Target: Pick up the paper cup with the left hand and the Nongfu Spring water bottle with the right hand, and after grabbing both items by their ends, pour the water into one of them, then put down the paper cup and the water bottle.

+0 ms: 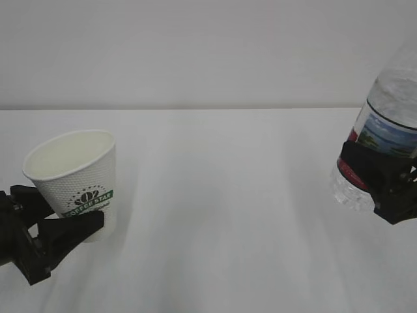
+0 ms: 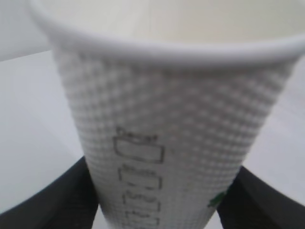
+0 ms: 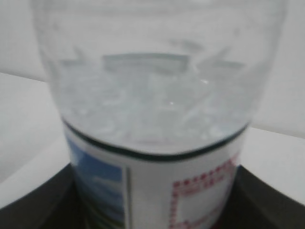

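The left pincer [image 1: 62,225] is clamped on the lower part of the paper cup [image 1: 78,179], its black fingers [image 2: 57,200] pressing on either side of the dimpled white wall. The cup is at the left side of the white surface [image 1: 228,215], tilted a little to the left, its open mouth up and its green logo facing the exterior camera. Whether its base touches the surface or hangs just above it cannot be told.

The right pincer [image 1: 384,189] is clamped on the water bottle [image 1: 381,124] at the right edge, gripping it low on the label, near the bottom end. The bottle leans to the right, with its clear ridged base showing below the fingers. Water [image 3: 152,105] shows through the clear wall above the label. Cup and bottle are well apart.
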Tool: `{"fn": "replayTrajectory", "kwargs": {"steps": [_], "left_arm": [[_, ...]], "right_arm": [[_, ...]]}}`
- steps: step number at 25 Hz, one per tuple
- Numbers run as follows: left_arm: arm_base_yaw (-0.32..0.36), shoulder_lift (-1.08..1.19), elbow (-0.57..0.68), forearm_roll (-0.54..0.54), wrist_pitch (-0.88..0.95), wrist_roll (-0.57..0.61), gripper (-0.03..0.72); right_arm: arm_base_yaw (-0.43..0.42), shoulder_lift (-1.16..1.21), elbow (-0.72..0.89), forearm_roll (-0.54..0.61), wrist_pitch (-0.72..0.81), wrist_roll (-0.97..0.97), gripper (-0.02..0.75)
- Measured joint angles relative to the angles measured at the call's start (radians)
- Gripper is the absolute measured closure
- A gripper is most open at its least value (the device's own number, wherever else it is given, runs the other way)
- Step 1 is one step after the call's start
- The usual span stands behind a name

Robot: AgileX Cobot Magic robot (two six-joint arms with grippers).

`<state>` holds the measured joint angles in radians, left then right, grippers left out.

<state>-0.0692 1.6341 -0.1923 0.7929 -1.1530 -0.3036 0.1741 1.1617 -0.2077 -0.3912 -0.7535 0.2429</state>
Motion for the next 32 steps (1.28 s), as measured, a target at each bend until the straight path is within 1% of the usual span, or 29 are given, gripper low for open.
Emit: {"fn": "replayTrajectory", "kwargs": {"steps": [7, 11, 16, 24, 32], "left_arm": [[0.0, -0.007, 0.0, 0.124, 0.0, -0.022, 0.175], [-0.015, -0.041, 0.0, 0.151, 0.0, -0.037, 0.175], [-0.086, -0.075, 0.0, 0.153, 0.0, -0.039, 0.176], [-0.238, -0.079, 0.0, 0.155, 0.0, -0.039, 0.176], [-0.35, -0.079, -0.045, 0.155, 0.0, -0.039, 0.176]], "right_arm": [[0.0, -0.013, -0.005, -0.092, 0.032, 0.056, 0.225], [0.0, -0.013, -0.025, -0.159, 0.07, 0.096, 0.225], [0.0, -0.013, -0.029, -0.207, 0.086, 0.126, 0.225], [0.0, -0.013, -0.037, -0.211, 0.086, 0.131, 0.225], [0.0, -0.013, -0.037, -0.215, 0.087, 0.133, 0.225]]}}
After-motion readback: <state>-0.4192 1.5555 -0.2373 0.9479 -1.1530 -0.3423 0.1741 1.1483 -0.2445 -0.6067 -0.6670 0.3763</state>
